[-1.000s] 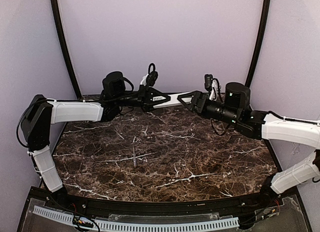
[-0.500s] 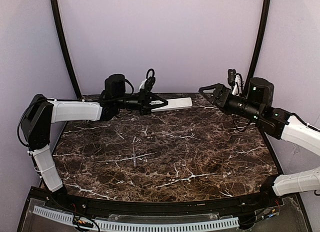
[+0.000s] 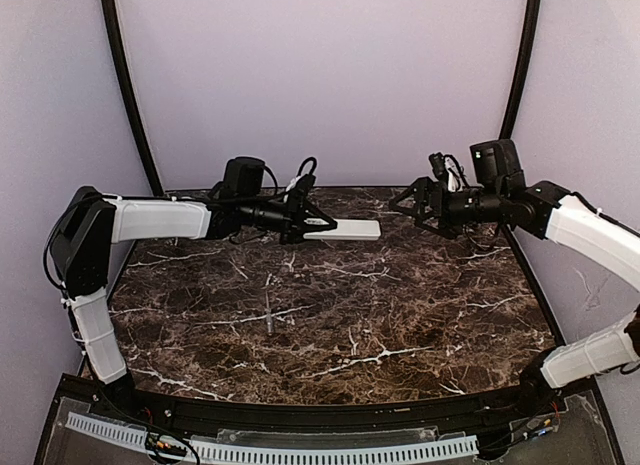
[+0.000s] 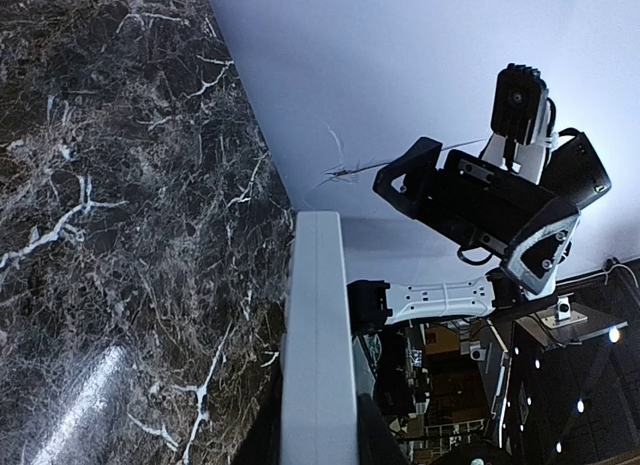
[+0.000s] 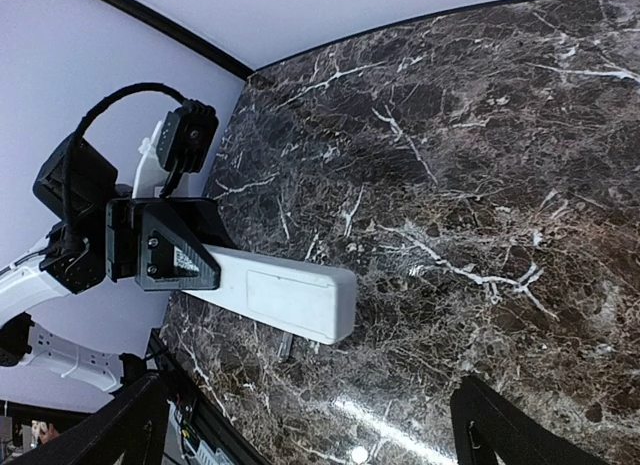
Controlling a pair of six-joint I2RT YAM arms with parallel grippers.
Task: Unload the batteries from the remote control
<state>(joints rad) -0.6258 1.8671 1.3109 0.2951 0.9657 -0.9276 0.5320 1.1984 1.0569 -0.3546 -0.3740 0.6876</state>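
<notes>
Clamps the remote control (image 3: 355, 229) in the left gripper (image 3: 322, 226) at twelve o'clock, free end toward three. Holds the right gripper (image 3: 402, 207) with fingers wide apart, seemingly clear of it.

The left arm (image 3: 150, 220) and right arm (image 3: 590, 235) share one build: white, rounded shell links joined by black joints. Each wrist carries a black cylindrical motor (image 3: 243, 175) and a small black camera (image 4: 518, 93) on a white bracket. Thin black cables (image 5: 112, 97) loop over the wrists. The left gripper (image 5: 213, 275) is matt black, with a triangular open finger frame set with small screws. The right gripper (image 5: 310, 385) shows plain black, tapering fingers (image 5: 125, 425).
</notes>
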